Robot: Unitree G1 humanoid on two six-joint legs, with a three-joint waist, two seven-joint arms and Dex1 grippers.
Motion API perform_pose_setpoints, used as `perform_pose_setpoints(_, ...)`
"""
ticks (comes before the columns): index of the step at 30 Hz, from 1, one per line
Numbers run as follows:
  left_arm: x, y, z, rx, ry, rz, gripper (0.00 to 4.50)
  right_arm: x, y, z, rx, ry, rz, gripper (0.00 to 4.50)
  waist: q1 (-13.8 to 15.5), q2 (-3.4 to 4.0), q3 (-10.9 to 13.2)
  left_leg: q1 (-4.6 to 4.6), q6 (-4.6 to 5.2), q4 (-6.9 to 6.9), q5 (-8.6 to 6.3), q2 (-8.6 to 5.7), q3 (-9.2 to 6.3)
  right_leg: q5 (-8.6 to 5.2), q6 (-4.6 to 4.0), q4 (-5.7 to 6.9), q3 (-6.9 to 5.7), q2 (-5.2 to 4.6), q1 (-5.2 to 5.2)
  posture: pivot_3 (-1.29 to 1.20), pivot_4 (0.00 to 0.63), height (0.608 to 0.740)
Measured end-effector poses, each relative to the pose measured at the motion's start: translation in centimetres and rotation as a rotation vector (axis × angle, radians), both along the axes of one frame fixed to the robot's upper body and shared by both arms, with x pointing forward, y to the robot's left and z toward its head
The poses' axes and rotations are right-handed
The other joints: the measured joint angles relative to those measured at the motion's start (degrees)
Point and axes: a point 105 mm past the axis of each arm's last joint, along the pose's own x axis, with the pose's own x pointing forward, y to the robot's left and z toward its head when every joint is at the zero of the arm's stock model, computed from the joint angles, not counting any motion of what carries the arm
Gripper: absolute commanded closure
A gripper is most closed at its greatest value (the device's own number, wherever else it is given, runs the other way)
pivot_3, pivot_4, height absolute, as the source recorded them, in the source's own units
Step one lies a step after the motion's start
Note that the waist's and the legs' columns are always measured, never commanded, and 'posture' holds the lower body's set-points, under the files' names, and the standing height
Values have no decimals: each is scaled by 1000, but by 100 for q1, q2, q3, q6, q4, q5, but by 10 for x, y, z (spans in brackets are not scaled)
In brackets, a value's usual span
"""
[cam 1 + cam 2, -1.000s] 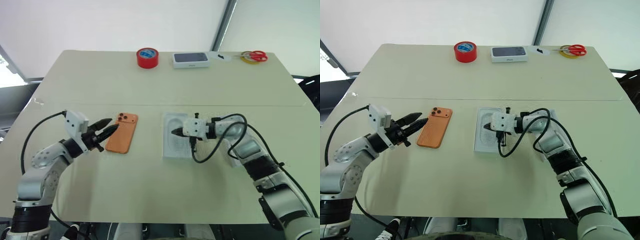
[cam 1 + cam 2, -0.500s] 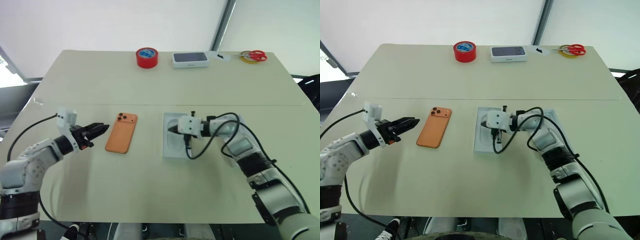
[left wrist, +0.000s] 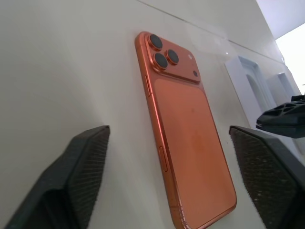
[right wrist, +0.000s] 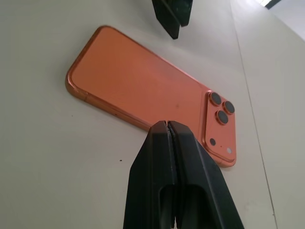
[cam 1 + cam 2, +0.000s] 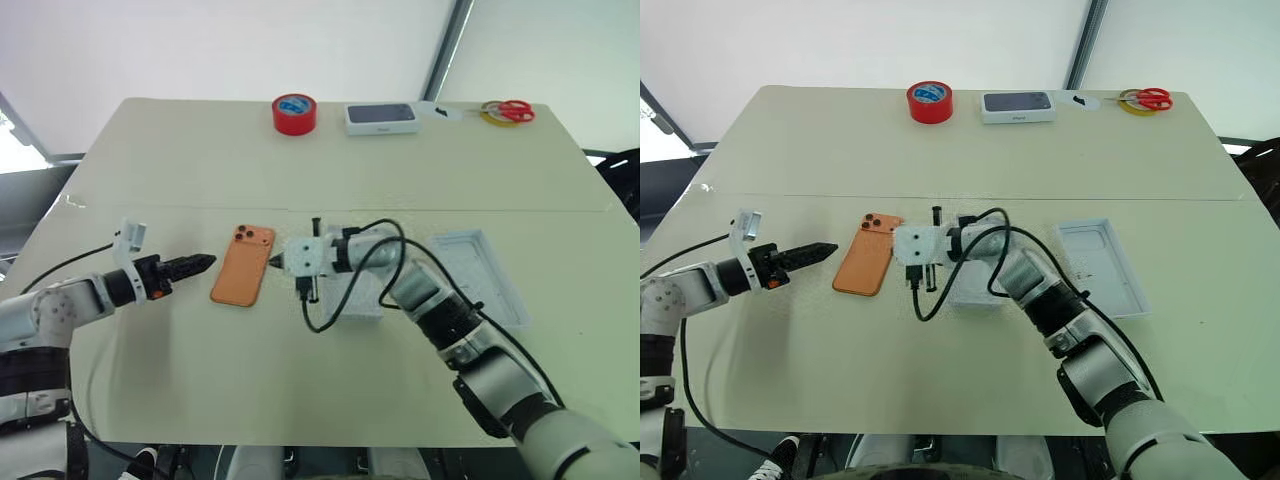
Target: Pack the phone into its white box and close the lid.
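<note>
Phone (image 5: 244, 277): one, orange, lying back-up on the tabletop (image 5: 200, 170), three dark lenses at its far end. Sits between the two pincers, touched by neither.

Left pincer (image 5: 196, 264): just beside the phone's left edge, fingers (image 3: 71, 186) spread wide either side of it in the left wrist view, holding nothing. A second ago it was narrower and right at the phone; it has since pulled back a little and opened.

Right pincer (image 5: 274, 262): fingers pressed fully together, empty, tip just off the phone's right edge. A second ago it was over the white insert with an oval recess (image 5: 352, 295); it has since swung left across it.

Right of the insert: one pale rectangular tray (image 5: 480, 275), uncovered now that the arm has moved.

Far edge, one each: red tape roll (image 5: 295, 115), white box with dark top (image 5: 381, 119), red-handled scissors (image 5: 510, 110).
</note>
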Motion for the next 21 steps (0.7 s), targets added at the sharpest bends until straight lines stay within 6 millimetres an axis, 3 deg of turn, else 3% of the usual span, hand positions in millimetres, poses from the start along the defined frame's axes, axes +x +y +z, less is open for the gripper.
perform_pose_setpoints(12, 9, -26, -7, 56, 2, -101, 402, 4, 6, -23, -141, 39, -38, 4500, 40, 1, -11, 4, -1, 6, 1, -8, 1, 0, 0, 20, -1, -5, 0, 0, 150, 730)
perform_pose_setpoints(21, 14, -41, -12, 85, 27, -164, 402, 7, 7, -25, -164, 52, -59, 4500, 62, 11, -37, 24, 0, 6, 1, -17, -2, -1, 0, 32, -1, -11, 16, 0, 150, 730)
